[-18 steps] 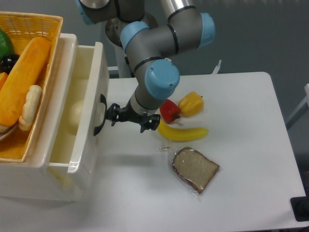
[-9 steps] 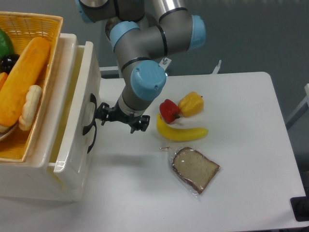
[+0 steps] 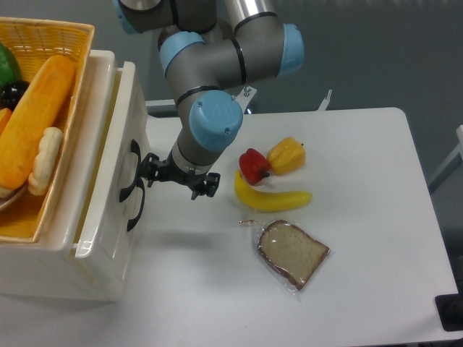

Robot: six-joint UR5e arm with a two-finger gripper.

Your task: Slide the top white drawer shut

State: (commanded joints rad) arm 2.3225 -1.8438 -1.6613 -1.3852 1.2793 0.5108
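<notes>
The top white drawer point(image 3: 124, 108) stands at the left, in the white cabinet point(image 3: 43, 271). It sticks out only a narrow way, and a thin strip of its inside shows. Its black arched handle point(image 3: 129, 168) is on the front face. My gripper point(image 3: 147, 170) points down beside the drawer front, with its tips touching the front next to the handle. The fingers are wide open and hold nothing. The lower drawer's black handle point(image 3: 134, 211) shows just below.
A wicker basket point(image 3: 61, 32) with bread and other food sits on top of the cabinet. On the white table to my right lie a red pepper point(image 3: 253, 165), a yellow pepper point(image 3: 286, 155), a banana point(image 3: 273, 198) and a bagged bread slice point(image 3: 293, 253).
The gripper has moved left against the drawer front, and the top drawer has slid from well open to almost shut. The round object inside it is now hidden.
</notes>
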